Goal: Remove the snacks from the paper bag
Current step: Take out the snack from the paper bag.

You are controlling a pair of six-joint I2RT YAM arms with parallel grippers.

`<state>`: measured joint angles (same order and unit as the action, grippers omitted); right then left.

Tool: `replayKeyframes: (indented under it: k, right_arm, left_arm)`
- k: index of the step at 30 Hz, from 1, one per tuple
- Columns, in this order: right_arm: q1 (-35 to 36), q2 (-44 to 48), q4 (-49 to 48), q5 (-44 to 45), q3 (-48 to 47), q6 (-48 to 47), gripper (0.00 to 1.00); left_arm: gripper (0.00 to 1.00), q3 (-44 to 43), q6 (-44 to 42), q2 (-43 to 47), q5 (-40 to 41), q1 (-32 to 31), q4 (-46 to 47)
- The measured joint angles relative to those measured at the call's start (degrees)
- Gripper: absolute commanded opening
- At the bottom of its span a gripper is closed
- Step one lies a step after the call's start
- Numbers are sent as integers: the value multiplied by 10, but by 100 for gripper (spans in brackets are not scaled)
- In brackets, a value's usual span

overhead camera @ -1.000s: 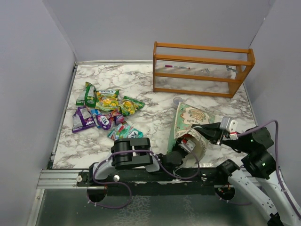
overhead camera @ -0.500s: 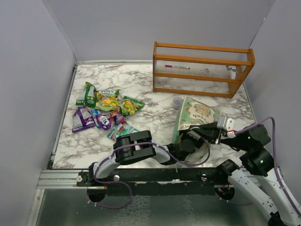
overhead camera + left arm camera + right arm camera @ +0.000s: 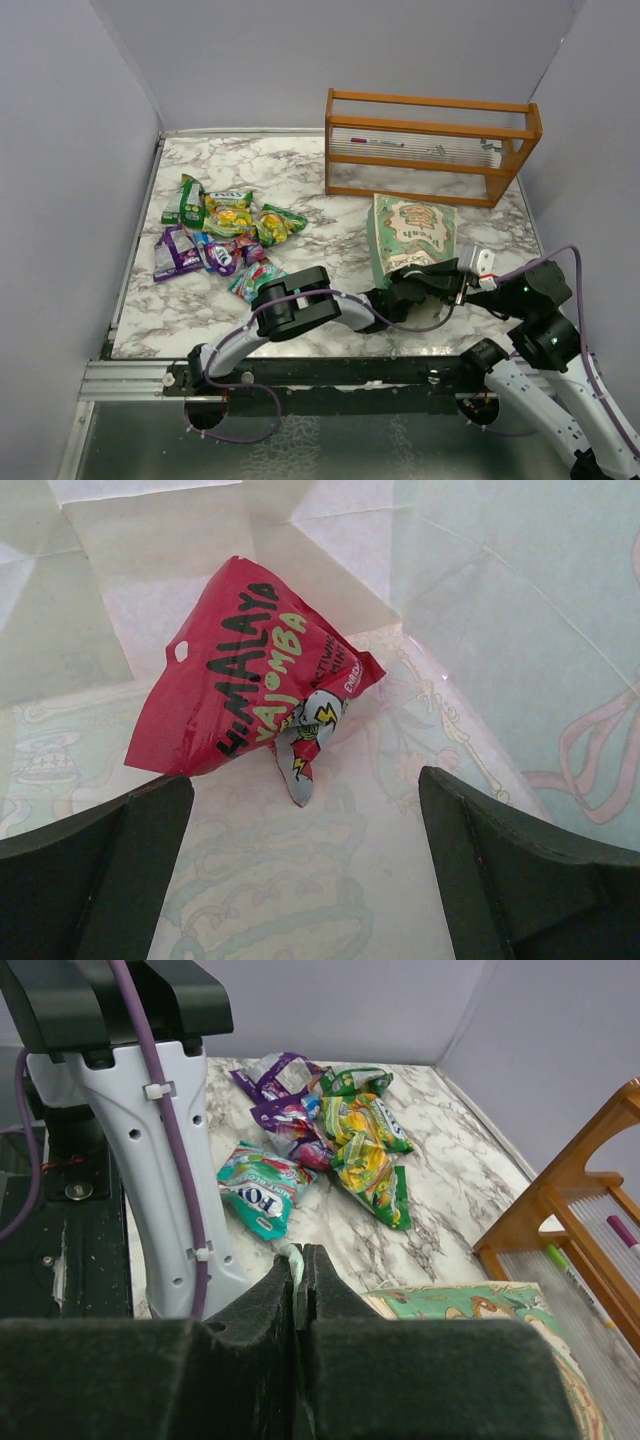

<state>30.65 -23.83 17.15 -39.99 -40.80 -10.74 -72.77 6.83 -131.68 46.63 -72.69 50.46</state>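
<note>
While the left gripper (image 3: 305, 875) sits inside the mouth of the paper bag (image 3: 410, 228), its jaws are spread wide and grip nothing. Its two dark fingers (image 3: 95, 870) fill the bottom corners of the wrist view.

A red packet (image 3: 250, 680) lies straight ahead of them, centred on the gap and deeper in the bag. Neither finger touches it. It carries black and yellow-green lettering, and one crumpled corner points back toward the gripper. Pale printed paper lies under it, with the bag's walls to either side and beyond.

Right gripper (image 3: 298, 1265): clenched, with a sliver of mint paper pinched between the pads, the bag's edge at its mouth. The rest of the bag lies on its side on the marble table (image 3: 300, 180). It stretches ahead and to the right of this gripper toward the orange wooden rack (image 3: 430, 145). Its far end is close to the rack's base; cannot tell if they touch.

Loose snack packets (image 3: 225, 238) in green, yellow, purple and teal are heaped ahead of the right gripper. They lie beside the left arm (image 3: 160, 1160), well apart from the bag. A teal packet (image 3: 262, 1185) is the nearest of the heap.
</note>
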Motion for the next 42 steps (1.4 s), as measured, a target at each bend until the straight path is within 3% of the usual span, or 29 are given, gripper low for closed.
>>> replayKeyframes:
  k: [2,6,8,14,16,17,28,38,42]
  right_arm:
    - [0,0,0,0,0,0,2]
    - [0,0,3,0,0,-1,2]
    - [0,1,11,0,0,-3,2]
    - [0,12,29,2,0,-12,2]
    - [0,20,30,7,0,-16,2]
    - [0,23,31,12,0,-16,2]
    - [0,39,38,65,7,-27,2]
    - [0,31,39,125,8,-28,2]
    - [0,30,40,169,8,-23,2]
  left_arm:
    - [95,-19,-2,-6,8,7,-1]
    - [73,-29,-7,-8,24,22,1]
    - [57,-24,-12,-8,30,31,5]
    - [25,25,-45,-2,23,40,45]
    - [6,61,-51,11,4,39,61]
    - [3,76,-53,17,-4,39,70]
    - [0,250,-46,117,-138,11,171]
    - [0,320,-34,191,-199,-60,175]
    - [0,333,-33,228,-199,-87,133]
